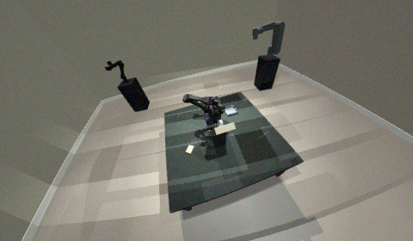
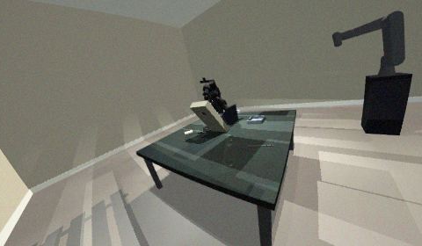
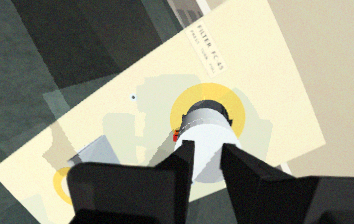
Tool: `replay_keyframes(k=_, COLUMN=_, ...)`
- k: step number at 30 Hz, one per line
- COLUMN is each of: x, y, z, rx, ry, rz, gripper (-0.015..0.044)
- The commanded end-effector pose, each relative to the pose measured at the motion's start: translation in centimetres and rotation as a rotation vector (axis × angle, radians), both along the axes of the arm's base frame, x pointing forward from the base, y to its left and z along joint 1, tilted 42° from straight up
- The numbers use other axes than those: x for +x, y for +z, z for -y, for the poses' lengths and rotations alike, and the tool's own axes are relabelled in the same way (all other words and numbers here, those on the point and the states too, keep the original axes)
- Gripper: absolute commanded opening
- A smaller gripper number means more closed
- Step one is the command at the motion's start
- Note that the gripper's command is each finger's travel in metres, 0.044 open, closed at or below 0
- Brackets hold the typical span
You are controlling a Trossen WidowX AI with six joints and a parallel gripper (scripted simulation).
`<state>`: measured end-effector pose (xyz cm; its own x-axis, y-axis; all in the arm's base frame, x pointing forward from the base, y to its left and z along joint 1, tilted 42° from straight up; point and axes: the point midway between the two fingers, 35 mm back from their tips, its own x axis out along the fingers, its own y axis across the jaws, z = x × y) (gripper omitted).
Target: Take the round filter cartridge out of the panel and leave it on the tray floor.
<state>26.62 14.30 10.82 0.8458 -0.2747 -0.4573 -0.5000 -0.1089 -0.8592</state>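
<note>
The service panel [image 1: 225, 128] [image 2: 214, 119] [image 3: 258, 40] is a cream slab standing tilted on the table. In the wrist view, a yellow ring [image 3: 179, 102] surrounds its dark round opening [image 3: 208, 105]. The white round filter cartridge [image 3: 212, 131] [image 1: 220, 122] stands out from that opening, its side showing. Whether its far end is still inside cannot be told. My gripper [image 3: 206, 146] is shut on the cartridge at its outer end; the slots are not visible. The panel hides the fingers in the exterior view. The pale blue tray [image 1: 231, 114] [image 2: 256, 122] lies on the table beside the arm.
A small red part [image 3: 176, 136] is beside the cartridge. A grey-blue block [image 3: 98, 151] and a second yellow ring [image 3: 59, 184] are on the panel's lower left. A small cream piece [image 1: 189, 149] [image 2: 188, 132] lies on the table [image 1: 182, 185]. Two other arms stand on black pedestals beyond it.
</note>
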Motion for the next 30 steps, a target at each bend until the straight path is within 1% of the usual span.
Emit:
replay_keyframes(k=1, x=-0.1, y=0.6, z=-0.2, rx=0.015, ry=-0.002, rz=0.014, gripper=0.0000)
replay_keyframes(k=26, x=-3.2, y=-4.5, z=4.8, rx=0.014, ry=-0.002, rz=0.014, gripper=0.0000)
replay_keyframes(k=30, x=-2.9, y=-4.2, z=4.4, rx=0.004, ry=-0.006, rz=0.007, gripper=0.0100)
